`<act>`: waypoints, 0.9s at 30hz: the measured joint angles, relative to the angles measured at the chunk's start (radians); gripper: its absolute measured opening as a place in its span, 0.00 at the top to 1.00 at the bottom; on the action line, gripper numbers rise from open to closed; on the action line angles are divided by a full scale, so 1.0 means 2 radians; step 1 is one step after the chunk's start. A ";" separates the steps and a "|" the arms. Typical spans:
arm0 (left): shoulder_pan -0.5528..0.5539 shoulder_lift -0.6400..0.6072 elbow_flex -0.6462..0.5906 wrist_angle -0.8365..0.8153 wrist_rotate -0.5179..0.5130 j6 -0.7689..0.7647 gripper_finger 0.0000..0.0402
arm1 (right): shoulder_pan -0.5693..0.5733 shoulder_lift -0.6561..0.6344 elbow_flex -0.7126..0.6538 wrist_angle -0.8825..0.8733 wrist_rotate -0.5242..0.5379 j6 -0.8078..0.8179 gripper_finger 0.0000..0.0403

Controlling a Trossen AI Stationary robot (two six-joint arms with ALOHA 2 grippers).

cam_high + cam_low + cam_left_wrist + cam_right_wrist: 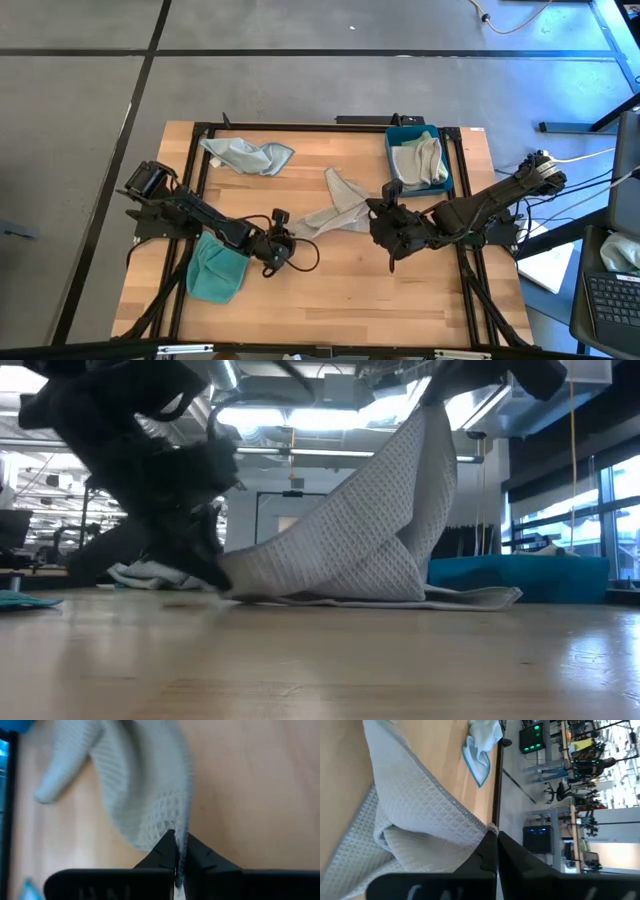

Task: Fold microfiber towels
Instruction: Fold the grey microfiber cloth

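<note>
Gripping one grey towel (340, 208) from both ends at mid-table: left gripper (280, 240) clenched on the cloth's low left corner, down at the wooden table (340, 300) — right gripper (385, 215) clamped on the opposite edge and lifted clear of the boards. Seen through the left wrist view, waffle-weave fabric (145, 795) pinched tight between the two dark fingers (162, 852), the rest trailing away across bare wood. Seen through the right wrist view, a thin hem of the same towel (415, 820) caught between closed fingers (487, 852), the cloth hanging down in a broad fold toward the tabletop. From the low view, the towel (370, 530) draped like a tent, high at the right, sloping down to the left and pooling on the table.

Lying elsewhere: a teal towel (215, 270) crumpled near the left front corner, just beside the left arm; a pale blue towel (245, 155) bunched at the far left edge; a pale green and grey heap (418, 160) resting inside the blue tray (392, 150) at the far right, just beyond the right gripper. Beyond the table — grey floor, black frame rails, a laptop (615, 290) at the right margin.
</note>
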 joint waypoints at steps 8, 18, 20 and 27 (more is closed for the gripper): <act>0.015 0.000 0.083 -0.188 -0.085 0.018 1.00 | -0.032 0.000 0.000 -0.034 0.008 0.008 0.99; 0.134 -0.044 0.106 -0.340 -0.219 0.027 1.00 | -0.179 -0.007 -0.001 -0.025 0.040 -0.064 0.99; 0.162 -0.072 0.106 -0.334 -0.235 0.052 1.00 | -0.213 -0.007 -0.001 0.004 0.039 -0.107 0.99; 0.229 -0.215 0.106 -0.252 -0.250 0.190 1.00 | -0.310 -0.028 -0.001 0.224 -0.014 -0.323 0.99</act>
